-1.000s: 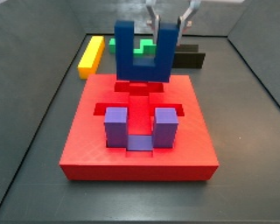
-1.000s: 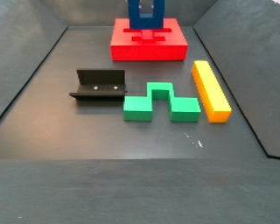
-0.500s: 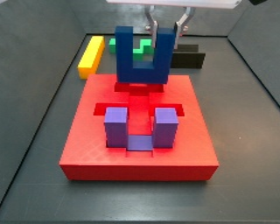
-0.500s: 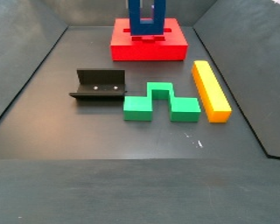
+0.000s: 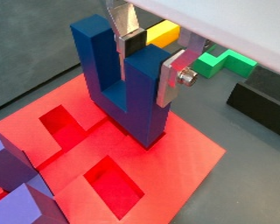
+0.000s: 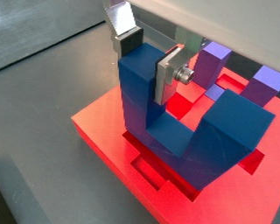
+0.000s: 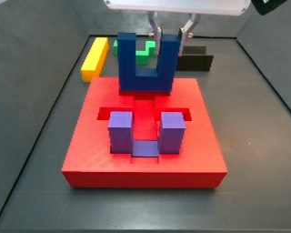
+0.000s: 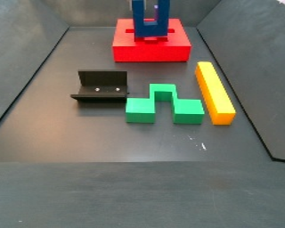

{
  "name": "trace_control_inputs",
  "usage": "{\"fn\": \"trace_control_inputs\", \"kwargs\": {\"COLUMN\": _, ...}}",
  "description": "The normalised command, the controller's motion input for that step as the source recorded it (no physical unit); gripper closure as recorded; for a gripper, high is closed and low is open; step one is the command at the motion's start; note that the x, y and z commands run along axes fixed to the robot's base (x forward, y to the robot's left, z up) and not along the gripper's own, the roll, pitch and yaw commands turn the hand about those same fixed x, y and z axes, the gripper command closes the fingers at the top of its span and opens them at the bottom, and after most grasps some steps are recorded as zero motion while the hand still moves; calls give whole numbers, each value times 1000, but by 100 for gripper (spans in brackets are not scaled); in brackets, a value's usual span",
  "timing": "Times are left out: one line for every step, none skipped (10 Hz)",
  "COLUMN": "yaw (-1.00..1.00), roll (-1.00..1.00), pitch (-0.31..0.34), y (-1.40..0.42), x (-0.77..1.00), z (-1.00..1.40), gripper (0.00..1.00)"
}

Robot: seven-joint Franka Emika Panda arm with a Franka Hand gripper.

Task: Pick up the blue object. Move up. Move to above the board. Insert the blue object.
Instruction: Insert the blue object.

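Observation:
The blue object (image 7: 147, 68) stands upright at the far end of the red board (image 7: 97, 153), its base down at a recess there. My gripper (image 7: 169, 38) hangs over it, shut on one of its two prongs. Both wrist views show that prong between the silver fingers (image 5: 173, 75), with the gripper (image 5: 154, 59) at the prong's top. The other prong of the blue object (image 6: 230, 118) stands free beside the gripper (image 6: 149, 59). In a side view the blue object (image 8: 150, 18) rises from the board (image 8: 151, 49).
A purple U-shaped block (image 7: 145, 133) sits in the board's near recess. On the floor beyond the board lie a yellow bar (image 8: 214, 89), a green block (image 8: 166, 103) and the fixture (image 8: 103, 87). Dark walls enclose the floor.
My gripper has come straight down with the blue object, whose base has dropped from above the board onto its far recess.

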Motion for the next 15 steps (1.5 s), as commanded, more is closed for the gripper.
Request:
{"fn": "trace_control_inputs", "kwargs": {"yaw": -143, "roll": 163, "pitch": 56, "y": 0, "x": 77, "z": -34, "gripper": 100}}
{"fn": "trace_control_inputs", "kwargs": {"yaw": 0, "roll": 39, "pitch": 20, "y": 0, "x": 0, "z": 0, "gripper": 100}}
{"fn": "trace_control_inputs", "kwargs": {"yaw": 0, "roll": 0, "pitch": 0, "y": 0, "x": 0, "z": -23, "gripper": 100}}
{"fn": "trace_control_inputs", "kwargs": {"yaw": 0, "roll": 0, "pitch": 0, "y": 0, "x": 0, "z": -109, "gripper": 100}}
{"fn": "trace_control_inputs", "kwargs": {"yaw": 0, "roll": 23, "pitch": 0, "y": 0, "x": 0, "z": -203, "gripper": 100}}
{"fn": "trace_control_inputs", "kwargs": {"yaw": 0, "roll": 79, "pitch": 0, "y": 0, "x": 0, "z": -309, "gripper": 100}}
{"fn": "trace_control_inputs", "kwargs": {"yaw": 0, "roll": 104, "pitch": 0, "y": 0, "x": 3, "z": -306, "gripper": 100}}
{"fn": "trace_control_inputs", "kwargs": {"yaw": 0, "roll": 73, "pitch": 0, "y": 0, "x": 26, "z": -249, "gripper": 100}}
{"fn": "trace_control_inputs", "kwargs": {"yaw": 0, "roll": 26, "pitch": 0, "y": 0, "x": 0, "z": -206, "gripper": 100}}
{"fn": "trace_control_inputs", "kwargs": {"yaw": 0, "roll": 4, "pitch": 0, "y": 0, "x": 23, "z": -171, "gripper": 100}}
{"fn": "trace_control_inputs", "kwargs": {"yaw": 0, "roll": 27, "pitch": 0, "y": -14, "x": 254, "z": -91, "gripper": 100}}
{"fn": "trace_control_inputs", "kwargs": {"yaw": 0, "roll": 3, "pitch": 0, "y": -26, "x": 509, "z": 0, "gripper": 100}}
{"fn": "trace_control_inputs", "kwargs": {"yaw": 0, "roll": 0, "pitch": 17, "y": 0, "x": 517, "z": 0, "gripper": 100}}
{"fn": "trace_control_inputs", "kwargs": {"yaw": 0, "roll": 0, "pitch": 26, "y": 0, "x": 340, "z": 0, "gripper": 100}}
{"fn": "trace_control_inputs", "kwargs": {"yaw": 0, "roll": 1, "pitch": 4, "y": 0, "x": 40, "z": -46, "gripper": 100}}
